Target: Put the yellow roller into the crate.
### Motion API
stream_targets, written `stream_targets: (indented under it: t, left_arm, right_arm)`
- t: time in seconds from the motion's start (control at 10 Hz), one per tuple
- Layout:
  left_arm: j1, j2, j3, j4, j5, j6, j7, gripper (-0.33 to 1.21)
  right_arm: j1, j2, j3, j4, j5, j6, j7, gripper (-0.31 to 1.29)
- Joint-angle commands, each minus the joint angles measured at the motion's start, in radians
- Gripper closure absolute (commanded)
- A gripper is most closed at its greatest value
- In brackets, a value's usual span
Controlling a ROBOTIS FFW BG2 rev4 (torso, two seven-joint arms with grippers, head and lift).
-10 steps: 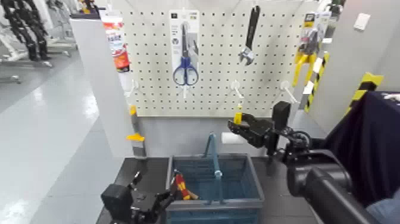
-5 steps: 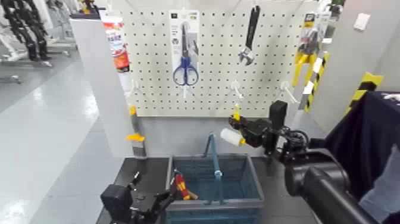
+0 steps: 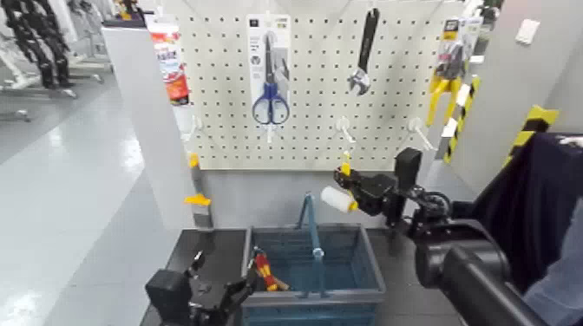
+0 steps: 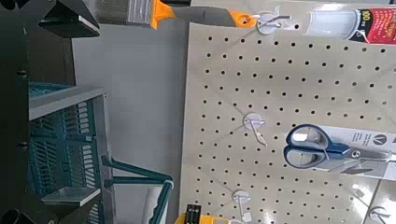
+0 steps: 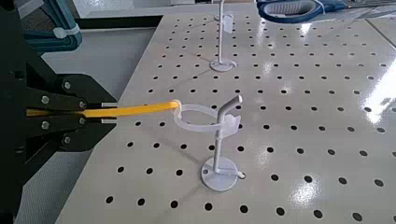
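My right gripper (image 3: 357,187) is shut on the yellow roller (image 3: 344,166) in front of the pegboard, above the crate's far right side. The roller's white sleeve (image 3: 337,199) sticks out to the left of the gripper. In the right wrist view the gripper (image 5: 89,114) clamps the thin yellow handle (image 5: 131,110). The handle's far end meets a pale ring at a white peg hook (image 5: 222,140). The blue-grey crate (image 3: 369,260), with its upright blue handle (image 3: 311,227), stands below. It also shows in the left wrist view (image 4: 65,140). My left gripper (image 3: 217,286) is open and low beside the crate's left side.
A red-and-yellow handled tool (image 3: 265,271) lies in the crate. Blue-handled scissors (image 3: 271,104), a black wrench (image 3: 364,52) and white hooks hang on the pegboard (image 3: 312,130). A white post (image 3: 160,130) stands at its left. A dark cloth (image 3: 538,217) is at the right.
My right gripper has shifted slightly with the roller, and the white sleeve now sits tilted and more in the open. The left arm has barely moved.
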Motion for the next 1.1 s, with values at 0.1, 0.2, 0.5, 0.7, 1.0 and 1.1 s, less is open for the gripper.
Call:
stream_targets:
  t: [0.1, 0.2, 0.5, 0.7, 1.0, 1.1]
  left_arm:
    - [0.006, -0.001, 0.006, -0.002, -0.001, 0.000, 0.001, 0.11]
    - [0.007, -0.001, 0.008, -0.002, -0.001, 0.000, 0.001, 0.11]
    - [0.010, 0.000, 0.011, -0.003, 0.000, 0.000, 0.001, 0.11]
    - [0.010, 0.002, 0.012, -0.003, 0.000, 0.000, -0.001, 0.11]
    - [0.010, 0.005, 0.012, -0.003, 0.000, 0.000, -0.001, 0.11]
    - [0.010, 0.005, 0.012, -0.003, 0.000, 0.000, -0.001, 0.11]
  right_arm:
    - [0.031, -0.002, -0.003, -0.056, -0.016, 0.011, 0.006, 1.24]
    - [0.051, -0.006, -0.004, -0.100, -0.021, 0.022, 0.004, 1.24]
    - [0.117, -0.017, -0.012, -0.248, -0.033, 0.083, 0.000, 1.24]
    - [0.157, -0.018, -0.015, -0.329, -0.044, 0.109, -0.008, 1.24]
    - [0.224, -0.028, -0.023, -0.479, -0.036, 0.170, -0.031, 1.24]
    - [0.250, -0.028, -0.038, -0.528, -0.035, 0.199, -0.036, 1.24]
